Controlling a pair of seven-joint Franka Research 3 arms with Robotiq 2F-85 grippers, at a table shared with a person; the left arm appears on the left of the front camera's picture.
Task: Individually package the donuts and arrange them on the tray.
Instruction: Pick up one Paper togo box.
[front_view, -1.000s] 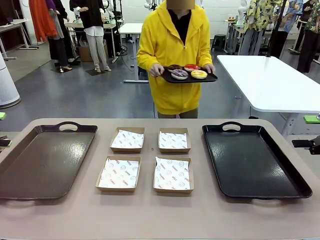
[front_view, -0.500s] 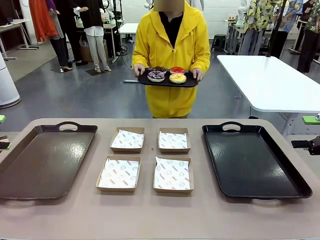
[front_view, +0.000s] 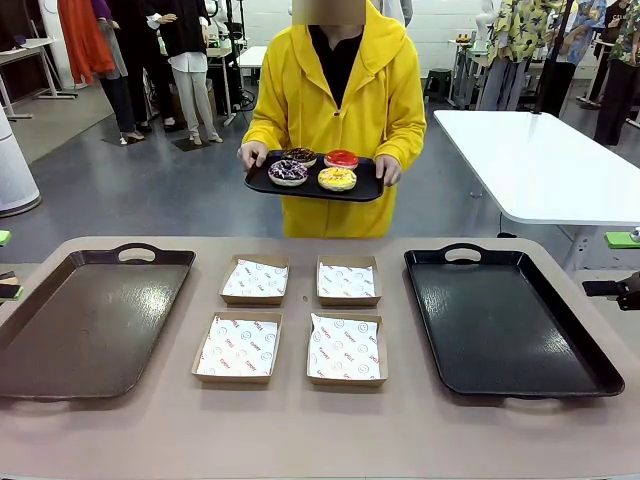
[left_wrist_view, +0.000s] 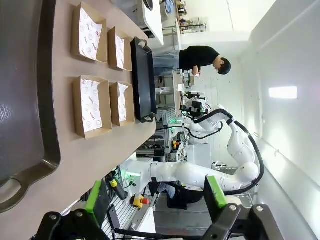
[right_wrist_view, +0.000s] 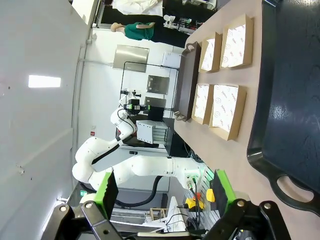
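In the upper centre of the front view, a person (front_view: 330, 90) beyond the surface (front_view: 300, 430) holds a small black tray (front_view: 300, 190) carrying four donuts (front_view: 314, 170). The left pincer (left_wrist_view: 156, 196) and right pincer (right_wrist_view: 164, 189) both gape wide and empty.

Bright, even overhead light fills the room, and the front view is sharp throughout. The glossy black rectangular tray (front_view: 510, 320) throws back speckled glare, while the dull dark-brown tray (front_view: 85, 320) carries only a soft sheen. The shallow paper-lined cardboard boxes (front_view: 237, 347) cast faint, short shadows on the beige desk (front_view: 300, 430). Both wrist views are wide-angle, stretched toward their edges. A white rectangular ceiling lamp (left_wrist_view: 282, 92) burns out to pure white, as does a like lamp (right_wrist_view: 44, 81). The black, green-padded left pincer (left_wrist_view: 156, 197) and right pincer (right_wrist_view: 165, 192) look slightly soft.
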